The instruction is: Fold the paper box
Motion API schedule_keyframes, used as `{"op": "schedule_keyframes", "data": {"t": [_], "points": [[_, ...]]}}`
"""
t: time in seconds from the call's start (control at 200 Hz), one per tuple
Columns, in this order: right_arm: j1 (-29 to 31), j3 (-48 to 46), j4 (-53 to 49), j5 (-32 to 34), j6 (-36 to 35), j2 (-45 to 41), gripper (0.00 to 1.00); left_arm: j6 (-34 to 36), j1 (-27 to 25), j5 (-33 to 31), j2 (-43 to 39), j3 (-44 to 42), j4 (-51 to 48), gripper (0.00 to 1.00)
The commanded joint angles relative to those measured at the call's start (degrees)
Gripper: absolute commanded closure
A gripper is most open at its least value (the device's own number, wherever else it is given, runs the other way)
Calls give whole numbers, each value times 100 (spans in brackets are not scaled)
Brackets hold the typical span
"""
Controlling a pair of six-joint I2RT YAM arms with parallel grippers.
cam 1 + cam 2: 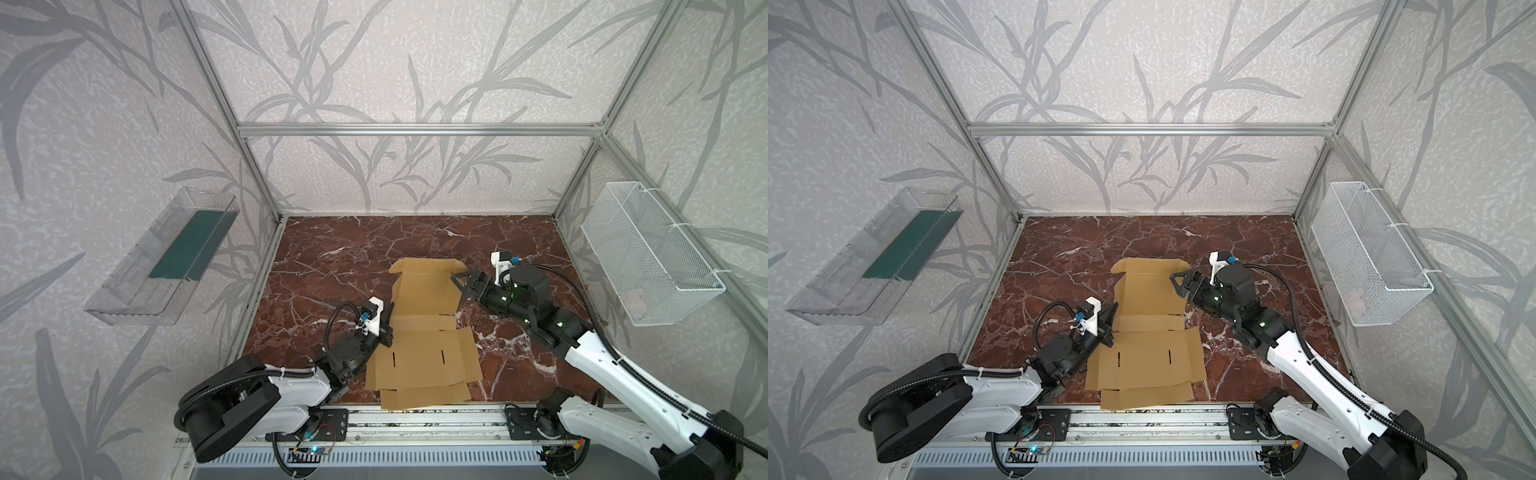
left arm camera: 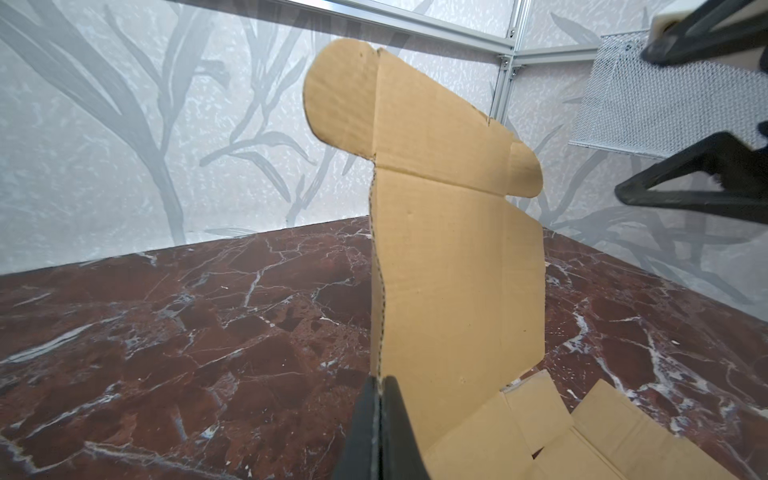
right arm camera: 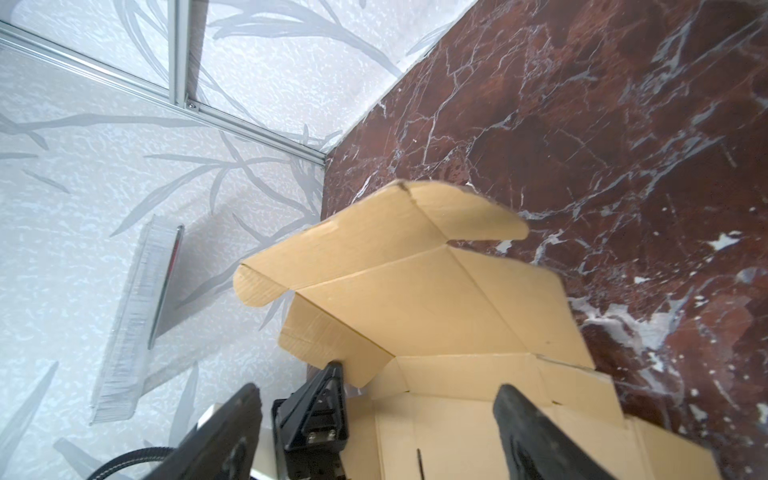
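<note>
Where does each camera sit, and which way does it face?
Top views: high above the robot, looking down at the paper box; left gripper, right gripper show.
Left wrist: behind the left gripper, shown shut, facing the box's raised panel.
Right wrist: behind the right gripper, shown open, facing the box.
Shared: both wrist views show the left gripper on the box.

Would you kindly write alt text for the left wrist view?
The left pincer, shut on an edge of the paper box, holds one panel raised above the red marble table. The open right pincer hangs beside it.
</note>
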Motion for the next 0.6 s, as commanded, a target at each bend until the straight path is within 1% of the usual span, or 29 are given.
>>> {"op": "schedule_keyframes", "data": {"t": [0.0,0.06,0.265,0.44,0.595], "points": [[112,316,-140,354,477,128,12,649,-226,-395,278,96,709,100],[187,500,-247,396,495,268,12,597,-293,-550,333,156,711,100],[259,791,-226,490,900,668,15,767,-451,-554,438,280,711,100],[261,1197,-434,701,938,1021,16,1005,-803,-788,708,343,712,100],[259,1499,-538,765,926,1330,18,1051,-939,-934,835,407,725,100]]}}
